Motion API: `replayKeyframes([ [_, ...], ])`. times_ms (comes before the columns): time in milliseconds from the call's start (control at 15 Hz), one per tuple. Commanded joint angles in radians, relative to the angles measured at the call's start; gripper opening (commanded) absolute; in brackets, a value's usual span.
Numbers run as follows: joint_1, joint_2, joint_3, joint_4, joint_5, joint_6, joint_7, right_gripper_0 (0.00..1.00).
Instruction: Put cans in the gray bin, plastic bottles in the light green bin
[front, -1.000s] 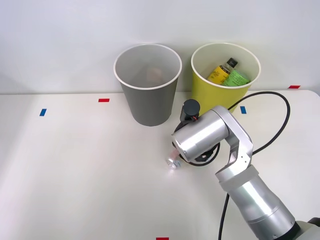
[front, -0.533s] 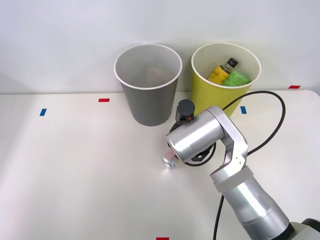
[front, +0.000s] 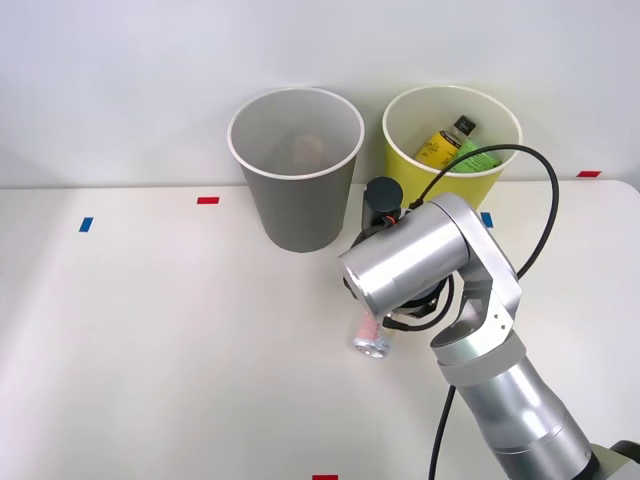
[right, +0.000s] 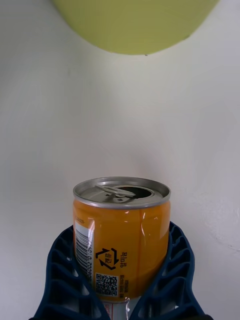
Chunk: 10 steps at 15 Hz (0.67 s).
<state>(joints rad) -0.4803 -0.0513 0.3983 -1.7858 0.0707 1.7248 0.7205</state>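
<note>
Can (right: 121, 237) is sitting pinched btwn the blue ribbed jaws of the right gripper (right: 121, 280), fingers (right: 67, 277) wrapping both sides of its body so it won't slip in transit. It's hanging tilted just above the worktop (front: 150, 330), w/ the gray bin (front: 296, 170) beyond the jaws and the light green bin (front: 452, 150), already holding both plastic bottles (front: 455, 148), next to it. Orange body, silver top, tab opened, barcode and recycling mark showing.

The white bench (front: 160, 340) carried the gray bin (front: 296, 190) and the light green bin (front: 440, 190) side by side near its far edge. Small red tape marks (front: 207, 200) and blue tape marks (front: 86, 224) lay flat along that edge, with another red one at the near edge.
</note>
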Motion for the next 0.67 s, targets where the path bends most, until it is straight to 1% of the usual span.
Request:
replayKeyframes([
  [67,0.005,-0.002,0.001,-0.084,0.004,-0.03,0.174,0.0],
  [200,0.005,-0.013,-0.001,-0.116,0.004,-0.085,0.266,0.0],
  [333,0.022,-0.039,0.001,-0.17,0.004,-0.139,0.373,0.0],
  [467,0.069,-0.07,0.001,-0.265,0.004,-0.183,0.49,0.0],
  [667,0.14,-0.113,-0.001,-0.379,-0.006,-0.289,0.605,0.0],
])
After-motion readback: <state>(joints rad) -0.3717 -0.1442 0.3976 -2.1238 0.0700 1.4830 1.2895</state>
